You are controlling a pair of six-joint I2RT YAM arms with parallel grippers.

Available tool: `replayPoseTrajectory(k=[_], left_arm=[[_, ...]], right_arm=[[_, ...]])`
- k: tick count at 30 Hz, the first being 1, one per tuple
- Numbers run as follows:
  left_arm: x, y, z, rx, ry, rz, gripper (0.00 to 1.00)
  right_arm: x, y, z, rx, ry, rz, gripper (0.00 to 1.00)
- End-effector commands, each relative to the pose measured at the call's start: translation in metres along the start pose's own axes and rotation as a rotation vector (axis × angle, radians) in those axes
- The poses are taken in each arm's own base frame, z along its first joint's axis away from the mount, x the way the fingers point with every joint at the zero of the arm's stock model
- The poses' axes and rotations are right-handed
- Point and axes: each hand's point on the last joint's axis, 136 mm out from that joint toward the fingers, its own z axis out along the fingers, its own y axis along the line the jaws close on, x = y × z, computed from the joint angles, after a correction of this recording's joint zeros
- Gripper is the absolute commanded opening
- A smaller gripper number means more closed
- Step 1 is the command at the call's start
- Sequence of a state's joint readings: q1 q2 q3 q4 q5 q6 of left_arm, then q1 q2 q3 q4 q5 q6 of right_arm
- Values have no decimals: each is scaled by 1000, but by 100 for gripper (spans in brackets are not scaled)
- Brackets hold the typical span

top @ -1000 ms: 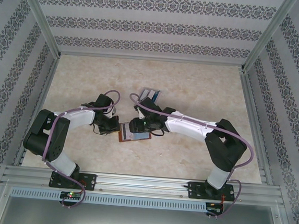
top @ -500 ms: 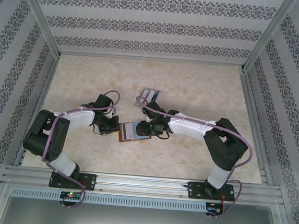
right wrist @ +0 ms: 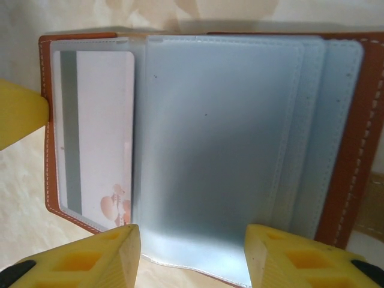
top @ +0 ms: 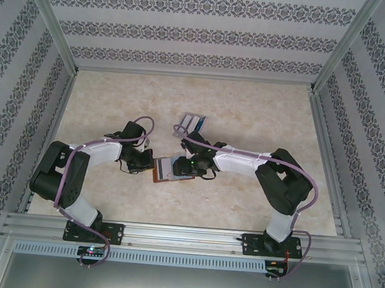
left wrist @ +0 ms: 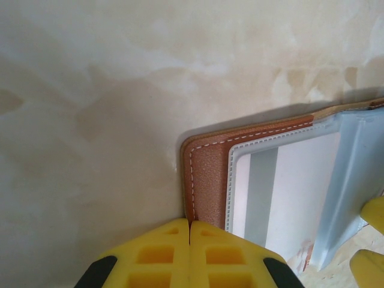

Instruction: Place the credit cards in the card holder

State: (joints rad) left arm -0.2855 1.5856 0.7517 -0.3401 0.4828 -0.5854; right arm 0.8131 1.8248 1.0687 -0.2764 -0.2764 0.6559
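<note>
The card holder [top: 169,169] lies open on the table between the two grippers, brown outside with grey-blue sleeves [right wrist: 222,132]. One credit card [right wrist: 99,132], pale with a grey stripe, sits in its left sleeve; it shows in the left wrist view too [left wrist: 282,192]. My left gripper [left wrist: 190,227] is shut, its tips pressing on the holder's brown edge [left wrist: 207,174]. My right gripper [right wrist: 192,252] is open, its fingers [right wrist: 81,258] standing either side of the sleeves' near edge, nothing held. More credit cards [top: 191,123] lie loose farther back.
The marble-patterned table [top: 249,108] is boxed in by patterned walls and metal rails [top: 326,162]. The left gripper's yellow finger [right wrist: 21,114] pokes in beside the holder. Open floor stretches behind and to the right of the loose cards.
My right gripper's jaws have widened and the arm has drawn back a little to the right, uncovering more of the holder. The left gripper and the holder have stayed put.
</note>
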Motion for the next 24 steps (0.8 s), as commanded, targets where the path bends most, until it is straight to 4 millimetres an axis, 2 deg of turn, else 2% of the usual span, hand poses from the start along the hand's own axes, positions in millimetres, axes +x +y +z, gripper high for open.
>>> replayPoseTrajectory(k=[1, 7, 11, 16, 21, 24], left_arm=[[7, 15, 13, -31, 18, -32, 0], [6, 14, 13, -27, 16, -31, 0], [5, 12, 14, -18, 16, -34, 0], [7, 12, 17, -8, 24, -40, 0], [5, 11, 17, 3, 27, -46, 0], [4, 10, 17, 4, 24, -46, 0]], right_arm=[[2, 6, 11, -36, 35, 13, 51], [-8, 38, 12, -160, 20, -17, 50], [-16, 74, 11, -292, 22, -46, 48], [-16, 113, -8, -432, 10, -119, 48], [-14, 123, -44, -477, -58, -211, 48], [-19, 107, -61, -446, -124, -216, 49]])
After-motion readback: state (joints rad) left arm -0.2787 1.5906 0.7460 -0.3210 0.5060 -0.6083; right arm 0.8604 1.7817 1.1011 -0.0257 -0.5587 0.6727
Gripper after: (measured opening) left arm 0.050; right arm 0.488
